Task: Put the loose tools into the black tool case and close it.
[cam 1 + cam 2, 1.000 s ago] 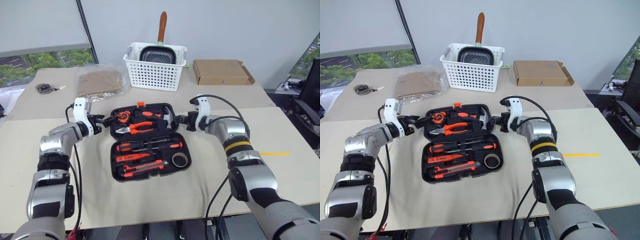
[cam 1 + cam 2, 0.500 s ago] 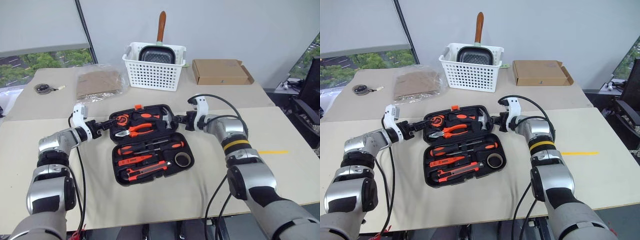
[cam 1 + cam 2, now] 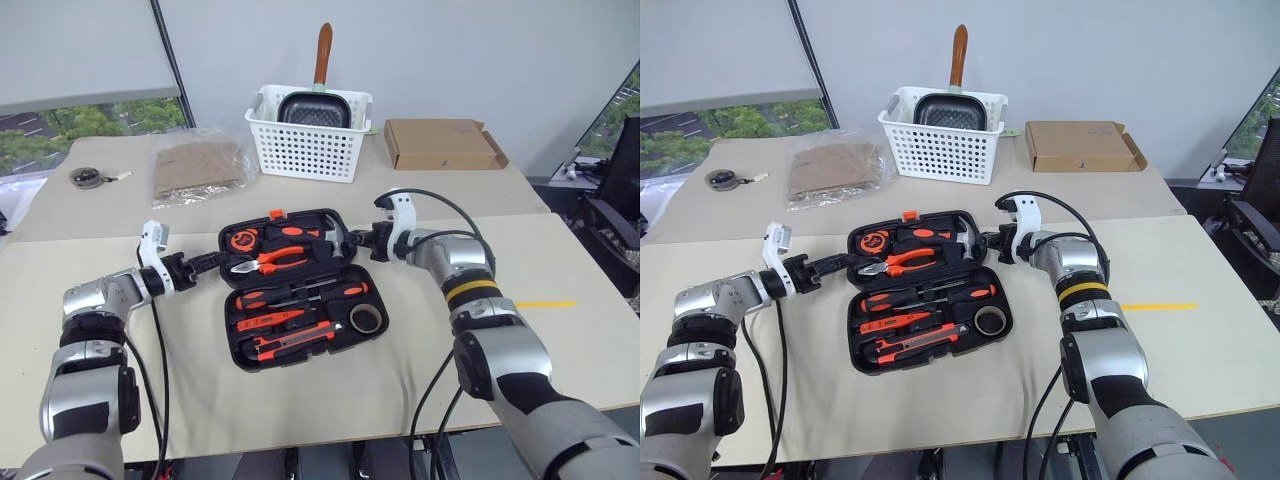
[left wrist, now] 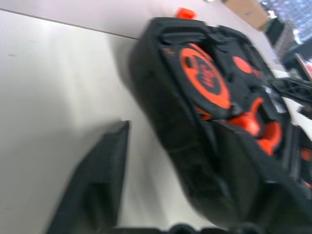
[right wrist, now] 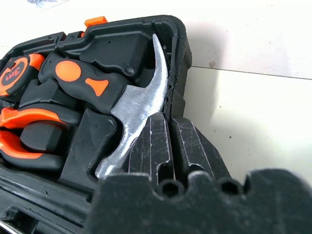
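The black tool case (image 3: 296, 288) is lying open in the middle of the bench (image 3: 560, 340), both moulded halves showing, its small orange latch (image 3: 281, 211) poking out at the far rim. In the near half the two long screwdrivers (image 3: 300, 293), the utility knife (image 3: 290, 340) and the greyish tape ring (image 3: 366, 319) are sitting in their slots; whether the small orange screwdriver is among them is hard to make out. The far half is holding pliers (image 3: 272, 261), a round orange tape measure (image 3: 243, 240) and a steel claw hammer (image 5: 134, 114), whose handle is in plain view in its slot. The right gripper (image 3: 357, 242) is pressing against the case's far right corner with its jaws clenched on the rim wall, beside the hammer head. The left gripper (image 3: 203, 263) is hovering just at nine o'clock of the far half, not touching it; its jaws are about half open and closing. Towards twelve o'clock a white perforated basket (image 3: 308, 146) is holding a black pan (image 3: 315, 108) with a brown handle, a flat cardboard box (image 3: 442, 144) is lying at one o'clock, and a crinkled clear bag (image 3: 198, 165) and a dark disc with a cord (image 3: 88, 177) at ten.
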